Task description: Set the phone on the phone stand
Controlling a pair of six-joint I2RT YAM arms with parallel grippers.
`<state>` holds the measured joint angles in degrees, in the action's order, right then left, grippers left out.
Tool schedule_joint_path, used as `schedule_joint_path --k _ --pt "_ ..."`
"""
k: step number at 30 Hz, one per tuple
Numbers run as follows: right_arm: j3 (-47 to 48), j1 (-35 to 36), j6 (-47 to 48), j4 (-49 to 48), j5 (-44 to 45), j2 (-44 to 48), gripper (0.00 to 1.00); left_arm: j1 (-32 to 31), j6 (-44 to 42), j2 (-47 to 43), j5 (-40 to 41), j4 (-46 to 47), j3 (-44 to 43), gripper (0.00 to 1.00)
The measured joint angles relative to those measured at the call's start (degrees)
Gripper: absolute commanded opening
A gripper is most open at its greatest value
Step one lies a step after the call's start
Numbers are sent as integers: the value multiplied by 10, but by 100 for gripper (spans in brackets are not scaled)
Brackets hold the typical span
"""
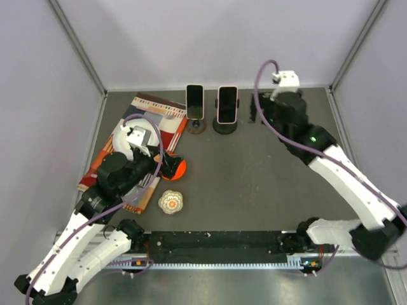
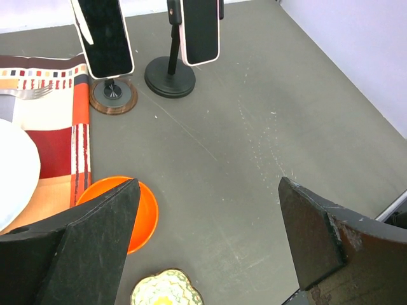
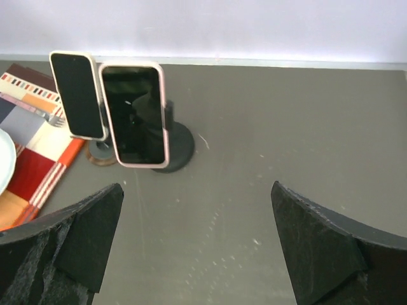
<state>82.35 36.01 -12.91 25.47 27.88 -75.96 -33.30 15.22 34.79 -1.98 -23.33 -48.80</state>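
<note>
Two phones stand upright at the back of the table. A pink-cased phone [image 1: 227, 104] sits on a black round-based stand [image 1: 224, 126]; it also shows in the right wrist view [image 3: 132, 114] and the left wrist view [image 2: 200, 28]. A white-edged phone [image 1: 194, 101] sits on a wooden-based stand [image 1: 196, 126], seen too in the left wrist view [image 2: 103, 35]. My right gripper [image 3: 197, 244] is open and empty, right of the phones. My left gripper [image 2: 210, 241] is open and empty, over the table near the orange dish.
A striped placemat [image 1: 152, 114] with a white plate [image 1: 127, 136] lies at the left. An orange dish [image 1: 175, 168] and a patterned flower-shaped coaster [image 1: 170, 202] lie near my left gripper. Grey walls enclose the table on three sides.
</note>
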Motion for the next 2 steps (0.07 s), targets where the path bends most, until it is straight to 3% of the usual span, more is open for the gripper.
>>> schedule_joint_path --k 2 --pt "-63 2 5 10 11 89 99 0 0 4 1 -1 -4 95"
